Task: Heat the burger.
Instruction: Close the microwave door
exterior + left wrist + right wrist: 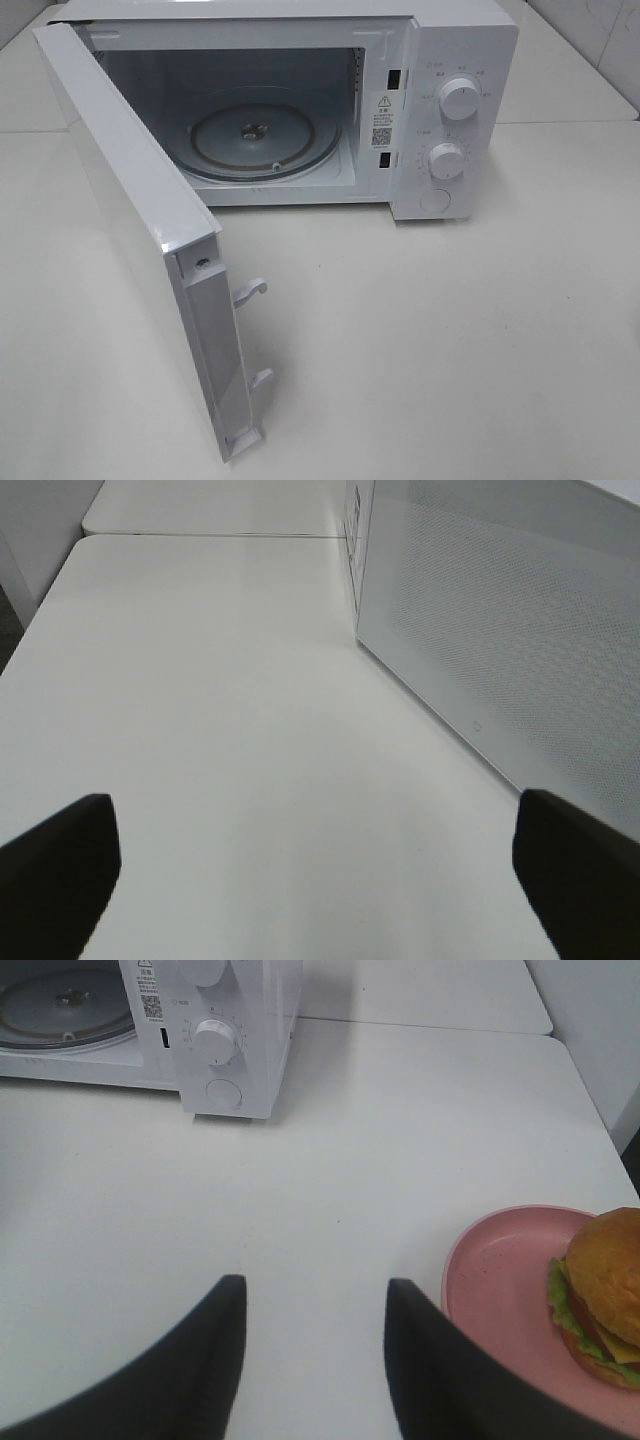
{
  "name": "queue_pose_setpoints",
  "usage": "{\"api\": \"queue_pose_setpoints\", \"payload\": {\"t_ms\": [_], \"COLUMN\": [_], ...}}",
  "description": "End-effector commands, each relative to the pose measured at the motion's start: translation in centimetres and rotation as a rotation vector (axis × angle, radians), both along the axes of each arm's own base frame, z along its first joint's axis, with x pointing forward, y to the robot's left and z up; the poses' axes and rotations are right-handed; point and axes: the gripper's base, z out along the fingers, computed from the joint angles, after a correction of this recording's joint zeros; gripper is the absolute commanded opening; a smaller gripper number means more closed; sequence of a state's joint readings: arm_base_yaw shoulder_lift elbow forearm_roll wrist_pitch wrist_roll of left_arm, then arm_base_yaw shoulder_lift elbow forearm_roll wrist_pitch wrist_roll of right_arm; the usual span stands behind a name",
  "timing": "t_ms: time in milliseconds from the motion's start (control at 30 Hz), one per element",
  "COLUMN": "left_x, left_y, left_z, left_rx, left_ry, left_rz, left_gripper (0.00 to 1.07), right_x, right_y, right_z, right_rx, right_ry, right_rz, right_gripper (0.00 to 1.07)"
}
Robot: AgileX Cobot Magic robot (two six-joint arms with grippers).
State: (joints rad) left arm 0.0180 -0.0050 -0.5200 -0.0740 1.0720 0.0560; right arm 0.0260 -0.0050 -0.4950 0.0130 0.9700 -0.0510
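Observation:
The burger (605, 1295), with a brown bun, lettuce and cheese, lies on a pink plate (500, 1280) on the white table in the right wrist view; the exterior high view does not show it. My right gripper (315, 1285) hovers over bare table beside the plate, its dark fingers apart with nothing between them. The white microwave (450, 60) stands at the back with its door (130, 200) swung wide open and the glass turntable (262, 135) bare. My left gripper (312, 800) is open over the table beside the door's dotted panel (500, 630). Neither arm shows in the exterior high view.
Two white knobs (458, 98) sit on the microwave's control panel. The open door juts far forward over the table's left part. The table edge (590, 1110) runs close beyond the plate.

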Motion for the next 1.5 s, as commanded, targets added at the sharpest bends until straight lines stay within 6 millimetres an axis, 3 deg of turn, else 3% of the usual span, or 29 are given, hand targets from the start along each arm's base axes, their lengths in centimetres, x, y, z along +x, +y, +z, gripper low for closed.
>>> {"api": "queue_pose_setpoints", "payload": {"t_ms": [33, 267, 433, 633, 800, 833, 867, 933, 967, 1033, 1067, 1100, 1133, 1200, 1500], "left_x": [0.0, 0.0, 0.0, 2.6, 4.9, 6.2, 6.2, 8.0, 8.0, 9.6, 9.6, 10.4, 10.4, 11.6, 15.1], "left_y": [0.0, 0.0, 0.0, 0.1, 0.2, 0.2, 0.2, 0.4, 0.4, 0.5, 0.5, 0.6, 0.6, 0.8, 1.3], "left_z": [-0.1, 0.0, 1.2, 3.2, 3.0, 2.5, 2.5, 1.6, 1.6, 0.6, 0.6, -0.2, -0.2, -0.9, -3.8], "left_rx": [0.0, -0.004, -0.005, -0.024, -0.029, -0.036, -0.036, -0.046, -0.046, -0.049, -0.049, -0.065, -0.065, -0.174, -0.216], "left_ry": [-0.001, -0.004, -0.085, -0.211, -0.21, -0.21, -0.21, -0.235, -0.235, -0.274, -0.274, -0.304, -0.304, -0.344, -0.376], "left_rz": [0.003, 0.005, 0.008, 0.017, 0.026, 0.031, 0.031, 0.043, 0.043, 0.059, 0.059, 0.072, 0.072, 0.12, 0.177], "left_gripper": [1.0, 1.0, 1.0, 1.0, 0.96, 0.91, 0.91, 0.76, 0.76, 0.5, 0.5, 0.25, 0.25, 0.0, 0.0], "right_x": [-0.4, -0.4, -0.4, -0.4, -0.4, -0.4, -0.4, -0.4, -0.4, -0.4, -0.4, -0.4, -0.4, -0.4, -0.4], "right_y": [-0.1, -0.1, -0.1, -0.1, -0.1, -0.1, -0.1, -0.1, -0.1, -0.1, -0.1, -0.1, -0.1, -0.1, -0.1], "right_z": [0.1, 0.1, 0.1, 0.1, 0.1, 0.1, 0.1, 0.1, 0.1, 0.1, 0.1, 0.1, 0.1, 0.1, 0.1], "right_rx": [0.002, 0.002, 0.002, 0.002, 0.002, 0.002, 0.002, 0.002, 0.002, 0.002, 0.002, 0.002, 0.002, 0.001, 0.001], "right_ry": [-0.034, -0.034, -0.034, -0.034, -0.034, -0.034, -0.034, -0.034, -0.034, -0.034, -0.034, -0.034, -0.034, -0.034, -0.034], "right_rz": [-0.013, -0.013, -0.013, -0.013, -0.013, -0.013, -0.013, -0.013, -0.013, -0.013, -0.013, -0.013, -0.013, -0.013, -0.013], "right_gripper": [0.46, 0.46, 0.46, 0.46, 0.46, 0.46, 0.46, 0.46, 0.46, 0.46, 0.46, 0.46, 0.46, 0.46, 0.46]}}
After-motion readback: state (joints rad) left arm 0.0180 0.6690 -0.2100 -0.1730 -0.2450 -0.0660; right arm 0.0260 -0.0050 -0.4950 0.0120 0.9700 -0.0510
